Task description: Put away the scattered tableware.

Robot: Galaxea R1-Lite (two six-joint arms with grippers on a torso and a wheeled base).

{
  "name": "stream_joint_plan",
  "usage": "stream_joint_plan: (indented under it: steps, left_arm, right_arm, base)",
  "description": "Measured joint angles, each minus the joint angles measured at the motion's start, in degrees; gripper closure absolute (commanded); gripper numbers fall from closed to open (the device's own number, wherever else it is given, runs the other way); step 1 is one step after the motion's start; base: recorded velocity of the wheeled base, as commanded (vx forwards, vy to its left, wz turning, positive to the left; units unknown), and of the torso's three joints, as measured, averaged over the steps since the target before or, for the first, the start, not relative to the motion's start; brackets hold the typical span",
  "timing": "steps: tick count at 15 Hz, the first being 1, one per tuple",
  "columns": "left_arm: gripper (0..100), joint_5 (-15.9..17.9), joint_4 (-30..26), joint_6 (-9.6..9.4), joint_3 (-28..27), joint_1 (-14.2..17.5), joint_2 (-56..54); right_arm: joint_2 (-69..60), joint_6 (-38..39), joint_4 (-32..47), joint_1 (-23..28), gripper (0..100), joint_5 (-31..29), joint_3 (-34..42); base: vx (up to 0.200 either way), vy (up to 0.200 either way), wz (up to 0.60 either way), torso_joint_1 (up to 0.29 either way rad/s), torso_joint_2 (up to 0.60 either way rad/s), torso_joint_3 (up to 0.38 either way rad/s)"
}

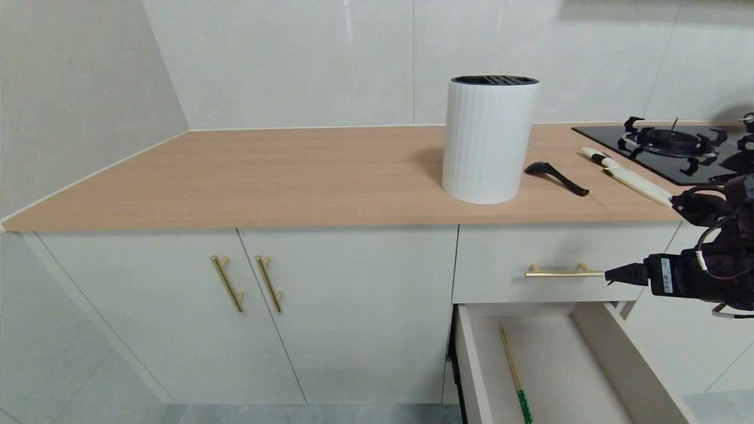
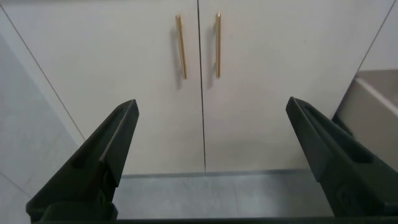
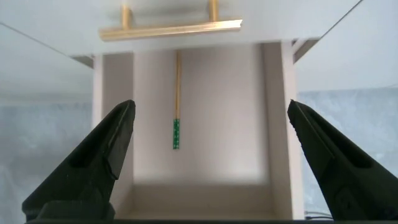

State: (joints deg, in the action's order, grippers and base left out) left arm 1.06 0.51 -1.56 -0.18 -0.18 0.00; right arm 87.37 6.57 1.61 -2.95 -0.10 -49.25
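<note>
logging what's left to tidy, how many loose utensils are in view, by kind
black plastic spoon on the wooden counter: 1
cream-white knife-like utensil with a black band on the counter: 1
bamboo chopstick with a green end in the open drawer: 1
total: 3

Worktop [image 1: 294, 176]: wood-grain, matt. Ribbed canister [image 1: 489, 147]: white, smooth, satin. Hob [image 1: 648, 162]: glossy black glass. Drawer handle [image 1: 562, 272] just ahead of right tool [image 3: 208, 158]: brushed gold metal. Chopstick [image 1: 511, 368] in drawer [image 1: 612, 353] below that tool: pale wood, green painted end. Fingers [image 3: 99, 162]: matt black plastic.
</note>
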Motion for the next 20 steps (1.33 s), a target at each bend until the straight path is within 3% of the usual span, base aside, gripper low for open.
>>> stream_joint_plan:
  steps: [8, 12, 15, 20]
  left_arm:
    - [0, 0.0, 0.0, -0.02, 0.0, 0.0, 0.0]
    - [0, 0.0, 0.0, -0.02, 0.0, 0.0, 0.0]
    - [0, 0.0, -0.1, 0.0, 0.0, 0.0, 0.0]
    - [0, 0.0, 0.0, 0.0, 0.0, 0.0, 0.0]
  right_arm:
    - [-0.3, -1.6, -0.4, 1.1, 0, 3.8, -0.6]
    - [-0.2, -5.6, -0.7, 2.5, 0, 6.8, -2.9]
    - [2.6, -9.8, -0.7, 5.1, 0, 14.1, -11.2]
    - [17.3, -17.9, -0.7, 6.9, 0, 16.9, -26.8]
  base:
    - [0.0, 0.0, 0.0, 0.17, -0.48, -0.313]
    - [0.0, 0.0, 0.0, 0.069, -0.18, -0.103]
    - [0.0, 0.0, 0.0, 0.0, 0.0, 0.0]
    - [0.0, 0.0, 0.0, 0.0, 0.0, 0.0]
